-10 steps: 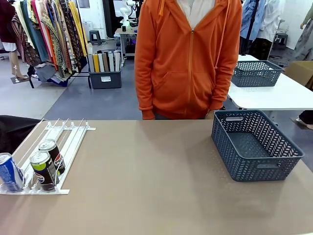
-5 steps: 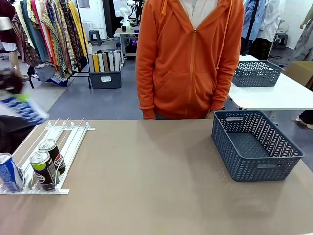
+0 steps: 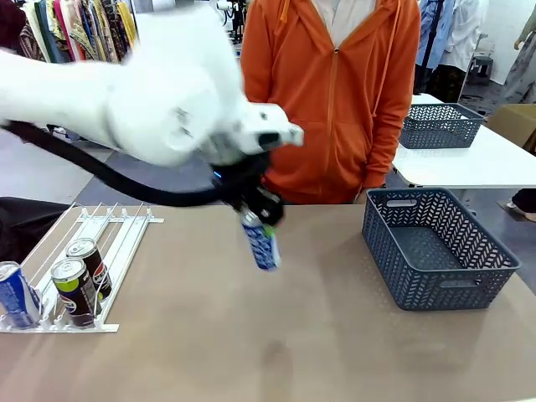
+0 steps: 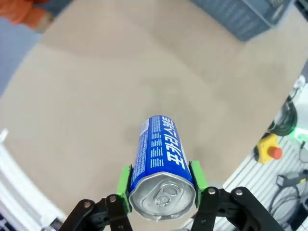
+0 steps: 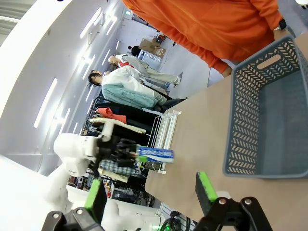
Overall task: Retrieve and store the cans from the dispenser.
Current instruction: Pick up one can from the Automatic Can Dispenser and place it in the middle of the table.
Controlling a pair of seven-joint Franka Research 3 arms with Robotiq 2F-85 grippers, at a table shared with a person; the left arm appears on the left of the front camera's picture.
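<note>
My left gripper hangs over the middle of the table, shut on a blue-and-white can that tilts downward. In the left wrist view the green pads clamp the can just below its silver top, with the table well beneath. The white dispenser lies at the table's left edge with a blue can and two dark cans at its near end. My right gripper is open with nothing in it, and that view shows the held can farther off.
A dark grey lattice basket stands at the table's right side, also in the right wrist view. A person in an orange hoodie stands at the far edge, hands by the sides. A second basket sits on a white table behind.
The left arm swung in from the left with the blue can and now holds it above the table's middle. The dispenser's cans and the basket stayed put.
</note>
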